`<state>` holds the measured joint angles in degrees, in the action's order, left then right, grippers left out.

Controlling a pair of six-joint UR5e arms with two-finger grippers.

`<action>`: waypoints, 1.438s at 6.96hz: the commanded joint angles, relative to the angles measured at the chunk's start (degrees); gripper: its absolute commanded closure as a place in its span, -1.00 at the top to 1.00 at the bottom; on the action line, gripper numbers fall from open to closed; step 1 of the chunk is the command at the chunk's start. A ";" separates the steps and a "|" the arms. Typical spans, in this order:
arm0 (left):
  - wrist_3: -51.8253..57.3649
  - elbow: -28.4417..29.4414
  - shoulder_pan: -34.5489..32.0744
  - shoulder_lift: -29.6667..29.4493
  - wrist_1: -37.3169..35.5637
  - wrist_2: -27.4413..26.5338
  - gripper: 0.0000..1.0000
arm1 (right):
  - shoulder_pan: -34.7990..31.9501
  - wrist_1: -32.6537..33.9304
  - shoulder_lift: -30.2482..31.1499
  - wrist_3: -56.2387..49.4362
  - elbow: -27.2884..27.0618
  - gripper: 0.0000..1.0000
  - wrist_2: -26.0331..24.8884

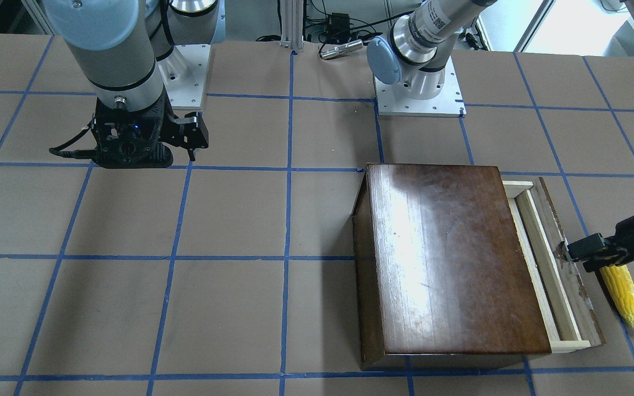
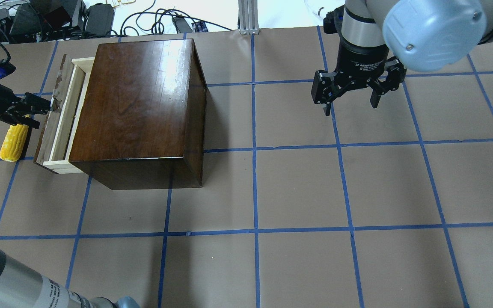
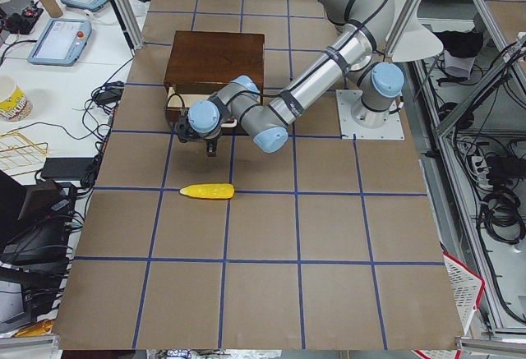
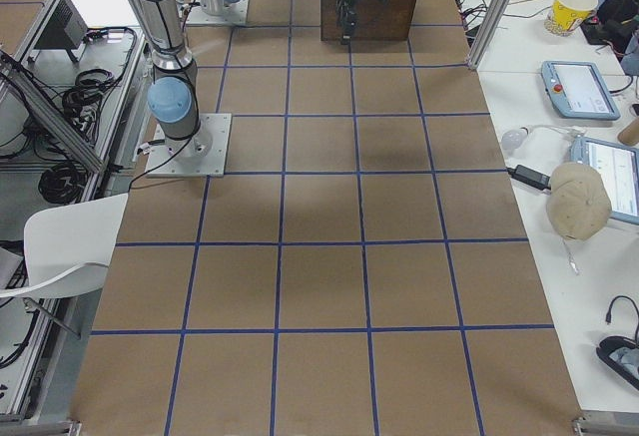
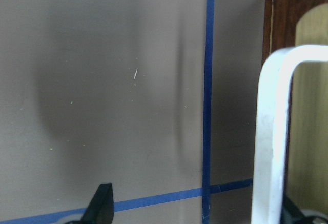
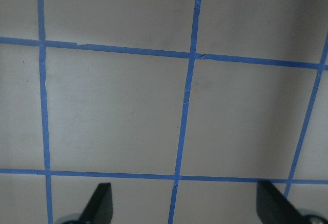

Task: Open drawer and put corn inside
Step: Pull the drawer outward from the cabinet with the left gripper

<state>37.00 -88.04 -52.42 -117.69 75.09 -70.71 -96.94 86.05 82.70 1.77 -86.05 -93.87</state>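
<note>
Alt text: One glossy dark-brown wooden box (image 2: 139,111) with one drawer (image 2: 64,119). One yellow corn (image 2: 14,143) cob. Two robot arms, the left arm (image 3: 316,80) and the right arm (image 2: 360,42). Two white mounting plates (one under each arm), the left base plate (image 1: 419,102) and the right base plate (image 1: 187,77). Two two-finger grippers, the left gripper (image 2: 41,105) and the right gripper (image 2: 351,107). One table (image 2: 298,184).

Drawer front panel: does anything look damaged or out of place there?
On the drawer, the front panel's dark finish is chipped to pale patches near the left gripper. The corn lies on the table beside it, not yet inside. Nothing else stands out.
</note>
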 commanded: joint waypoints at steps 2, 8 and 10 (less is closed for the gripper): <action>0.09 0.06 0.65 0.00 -0.03 -0.83 1.00 | 0.00 0.00 0.00 -0.02 0.00 1.00 0.00; 0.96 0.06 1.35 -0.09 -2.05 -0.92 1.00 | 0.00 0.00 0.00 0.07 0.00 1.00 0.00; 1.05 0.06 1.35 -0.09 -2.05 -0.92 1.00 | 0.00 0.00 0.00 0.07 0.00 1.00 0.00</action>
<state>37.99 -87.98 -51.06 -117.77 73.10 -71.59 -96.94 86.05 82.70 1.80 -86.05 -93.87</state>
